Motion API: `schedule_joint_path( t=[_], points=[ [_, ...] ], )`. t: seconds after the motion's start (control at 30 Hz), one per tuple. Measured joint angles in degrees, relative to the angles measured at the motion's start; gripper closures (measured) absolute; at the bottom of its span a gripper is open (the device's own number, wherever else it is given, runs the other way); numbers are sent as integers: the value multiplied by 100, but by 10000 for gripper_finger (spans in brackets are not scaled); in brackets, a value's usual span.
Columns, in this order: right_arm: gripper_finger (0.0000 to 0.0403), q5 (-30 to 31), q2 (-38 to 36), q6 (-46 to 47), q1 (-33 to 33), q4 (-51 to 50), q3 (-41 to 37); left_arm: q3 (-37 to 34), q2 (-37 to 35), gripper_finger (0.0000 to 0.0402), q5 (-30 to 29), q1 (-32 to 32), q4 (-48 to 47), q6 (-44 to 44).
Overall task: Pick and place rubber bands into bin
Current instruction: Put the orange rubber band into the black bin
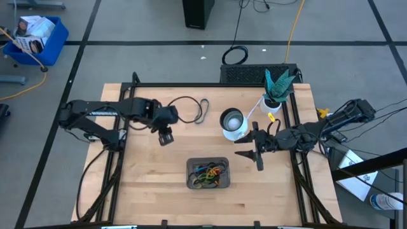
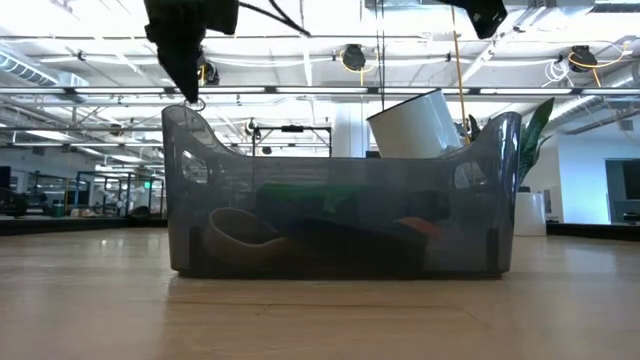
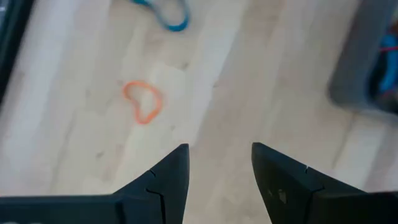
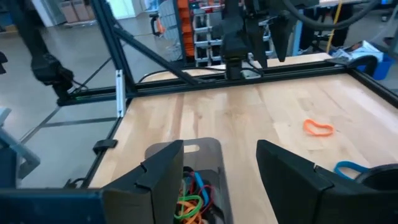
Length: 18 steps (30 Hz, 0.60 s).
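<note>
Rubber bands [image 4: 318, 129]: two loose, rest in one bin [image 1: 191, 166].

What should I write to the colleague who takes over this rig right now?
Left gripper: open, empty, above the table, with the orange band ahead of it.
Right gripper: open, empty, near the bin.
Done: several bands lie in the bin.
Left to do: the orange band and the blue band lie on the table, outside the bin.
</note>
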Motion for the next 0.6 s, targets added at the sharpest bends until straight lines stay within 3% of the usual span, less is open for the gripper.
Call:
schedule_joint_path(
  t=[0.4,0.6],
  points=[
    [206,-17,0,321,-421,2,0,-619,9,222,-124,1129,238,-146],
    [206,-17,0,367,-538,2,0,-1338,13,222,-150,1442,1317,-366]
  ],
)
